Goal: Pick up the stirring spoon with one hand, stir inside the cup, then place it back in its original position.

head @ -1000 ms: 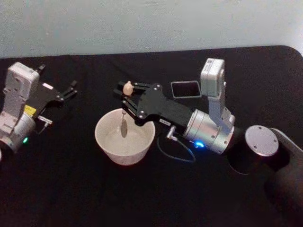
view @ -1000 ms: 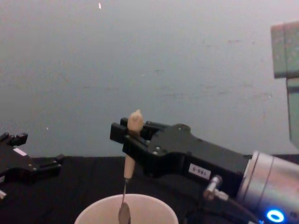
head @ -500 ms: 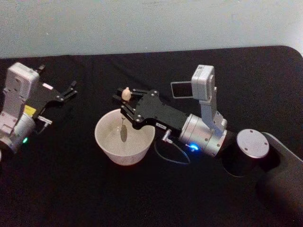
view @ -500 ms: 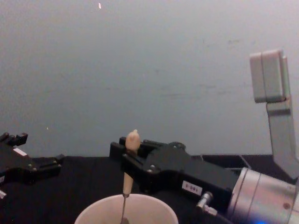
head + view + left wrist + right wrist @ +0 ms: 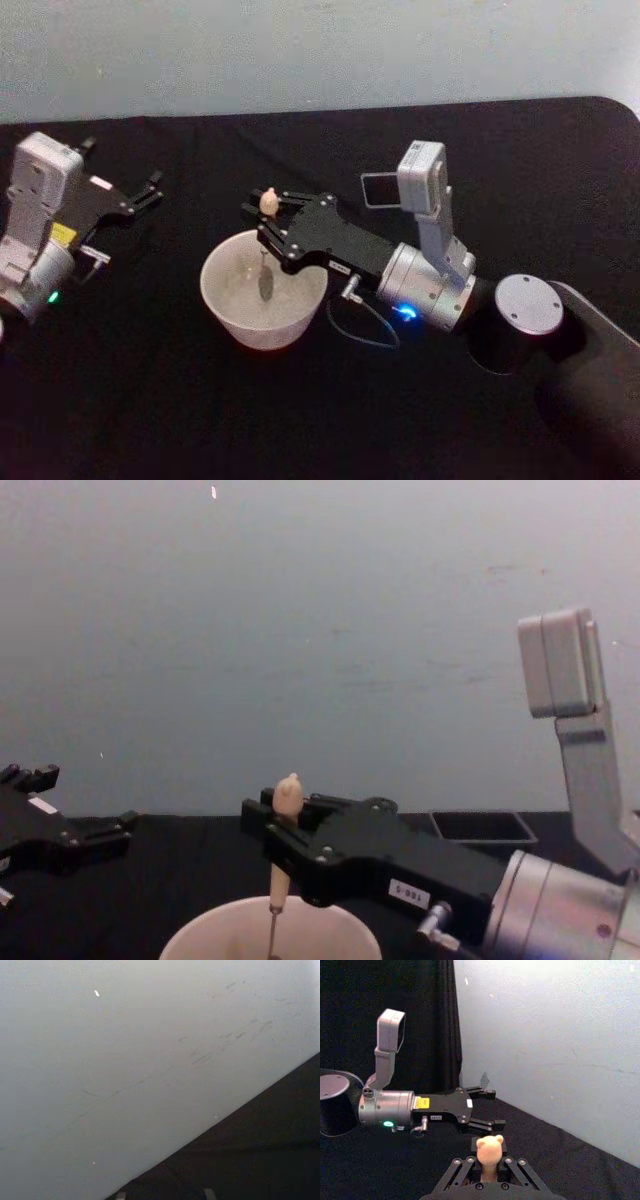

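The right gripper (image 5: 268,204), clamped on the wooden handle of the stirring spoon (image 5: 279,882), hung over the far rim of the cup (image 5: 262,325), so a wide stir could, I judged, knock the shaft on that rim and tip the cup or twist the spoon loose. The cup held the spoon's bowl, the smaller dark holder (image 5: 482,826) behind looked empty, and the left gripper (image 5: 150,190) sat parked, fingers apart, far left.
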{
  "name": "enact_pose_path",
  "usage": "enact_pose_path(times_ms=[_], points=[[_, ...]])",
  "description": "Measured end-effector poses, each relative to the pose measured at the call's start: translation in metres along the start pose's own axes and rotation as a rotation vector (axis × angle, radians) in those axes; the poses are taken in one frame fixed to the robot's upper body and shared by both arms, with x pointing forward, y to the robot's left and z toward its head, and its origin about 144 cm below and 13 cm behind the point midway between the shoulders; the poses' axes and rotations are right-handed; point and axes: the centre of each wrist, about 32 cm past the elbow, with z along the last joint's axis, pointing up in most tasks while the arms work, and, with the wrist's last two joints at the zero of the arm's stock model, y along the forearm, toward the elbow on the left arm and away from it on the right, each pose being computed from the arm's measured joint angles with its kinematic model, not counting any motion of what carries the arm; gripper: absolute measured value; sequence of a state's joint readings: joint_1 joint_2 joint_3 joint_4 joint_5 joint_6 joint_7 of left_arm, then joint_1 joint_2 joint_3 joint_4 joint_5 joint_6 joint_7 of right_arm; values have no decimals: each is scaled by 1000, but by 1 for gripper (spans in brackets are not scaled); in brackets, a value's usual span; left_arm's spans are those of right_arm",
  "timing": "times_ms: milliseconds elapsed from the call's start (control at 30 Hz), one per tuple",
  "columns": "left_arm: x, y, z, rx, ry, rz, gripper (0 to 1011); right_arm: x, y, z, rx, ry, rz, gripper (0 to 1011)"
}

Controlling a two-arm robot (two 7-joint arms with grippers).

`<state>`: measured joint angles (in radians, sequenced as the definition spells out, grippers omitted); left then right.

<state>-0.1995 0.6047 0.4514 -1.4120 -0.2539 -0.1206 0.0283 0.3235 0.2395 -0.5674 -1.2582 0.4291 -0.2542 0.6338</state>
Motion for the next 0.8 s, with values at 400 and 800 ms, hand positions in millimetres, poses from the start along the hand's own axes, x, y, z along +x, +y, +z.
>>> enact_pose_path(times_ms=[400, 800], points=[[0, 0, 0, 0, 0, 0, 1001, 2, -1, -3, -17, -5, -15, 164], [0, 0, 0, 0, 0, 0, 1001, 3, -8, -2, -22, -9, -29, 164]])
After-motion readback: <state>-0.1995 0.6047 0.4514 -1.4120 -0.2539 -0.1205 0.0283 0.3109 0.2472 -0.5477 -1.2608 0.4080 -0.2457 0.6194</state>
